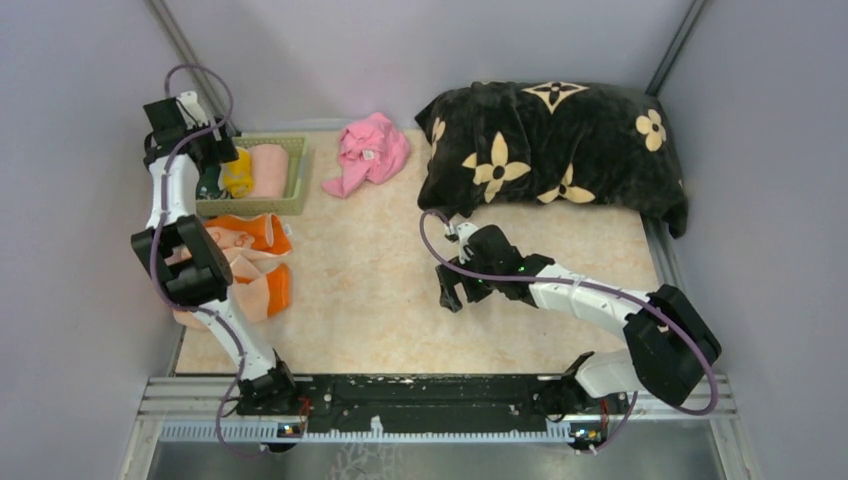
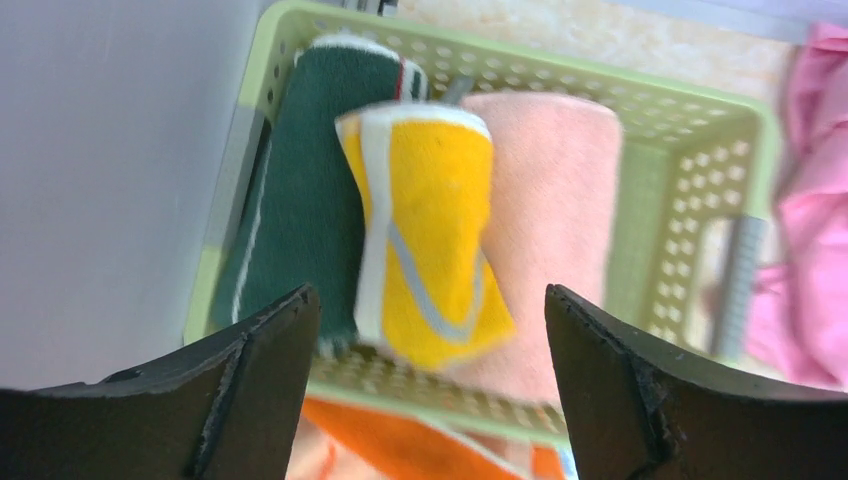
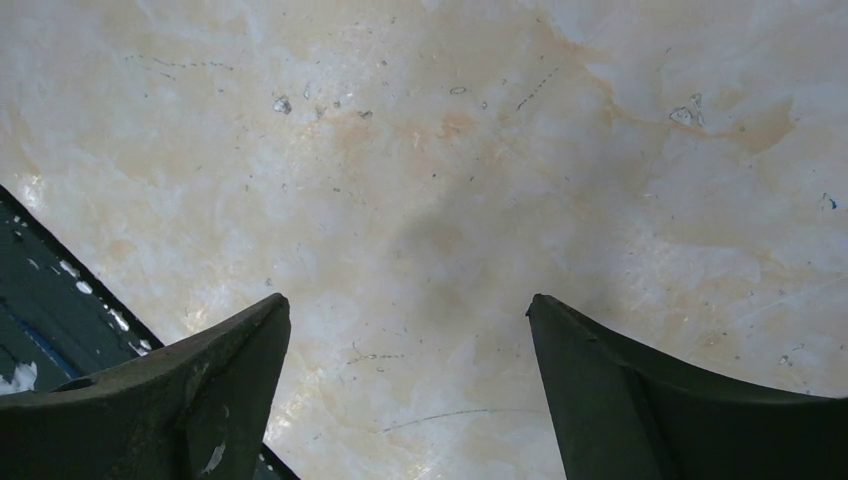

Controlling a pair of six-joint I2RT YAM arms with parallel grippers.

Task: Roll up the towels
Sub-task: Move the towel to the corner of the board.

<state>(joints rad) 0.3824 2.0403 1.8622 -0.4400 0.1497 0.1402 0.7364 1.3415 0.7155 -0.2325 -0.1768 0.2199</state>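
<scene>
Left pincer [image 2: 430, 300]: gaping empty over basket [image 2: 690, 180]; yellow roll [image 2: 425, 240] lying wedged inside, likely keeping its shape.
Right pincer [image 3: 407, 300]: spread, empty, idling above bench [image 3: 450, 150].
Peach towel [image 1: 245, 268]: lying unrolled, waiting.

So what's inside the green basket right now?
Three rolled towels: a green roll, a yellow roll and a peach roll, side by side. The yellow one lies partly over the others. The basket floor beneath is hidden.

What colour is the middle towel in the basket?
Yellow towel with white edges and a grey stripe; clearest in the left wrist view.
</scene>
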